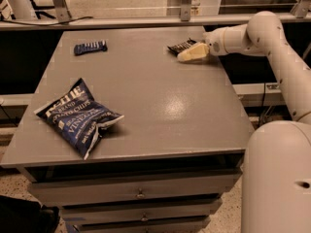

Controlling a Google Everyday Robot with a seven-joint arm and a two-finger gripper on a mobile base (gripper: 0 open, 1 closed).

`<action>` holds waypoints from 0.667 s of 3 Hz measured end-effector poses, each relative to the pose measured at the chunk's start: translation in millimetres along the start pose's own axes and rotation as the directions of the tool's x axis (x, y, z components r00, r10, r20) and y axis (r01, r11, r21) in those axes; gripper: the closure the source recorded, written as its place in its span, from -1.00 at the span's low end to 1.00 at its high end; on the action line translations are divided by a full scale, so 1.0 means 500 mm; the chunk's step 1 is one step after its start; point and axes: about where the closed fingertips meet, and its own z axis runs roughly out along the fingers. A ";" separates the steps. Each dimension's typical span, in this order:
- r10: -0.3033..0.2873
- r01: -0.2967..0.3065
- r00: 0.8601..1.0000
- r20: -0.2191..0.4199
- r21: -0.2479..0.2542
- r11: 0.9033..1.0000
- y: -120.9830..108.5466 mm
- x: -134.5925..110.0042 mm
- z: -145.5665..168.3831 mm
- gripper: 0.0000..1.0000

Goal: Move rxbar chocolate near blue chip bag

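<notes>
The rxbar chocolate [180, 46] is a small black wrapper lying flat near the table's far right edge. My gripper [191, 54] reaches in from the right on the white arm. It sits low over the table, right beside the bar's near-right end and partly covering it. The blue chip bag [77, 115] is a large crinkled navy bag with white lettering. It lies at the front left of the table, far from the bar and the gripper.
A small blue bar wrapper [90, 47] lies at the far left of the grey table [160, 106]. Drawers run below the table's front edge. The white arm [272, 42] curves along the right side. A rail runs behind the table.
</notes>
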 end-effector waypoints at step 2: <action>0.015 -0.015 1.000 -0.015 -0.016 1.000 -0.005 0.008 0.015 -0.19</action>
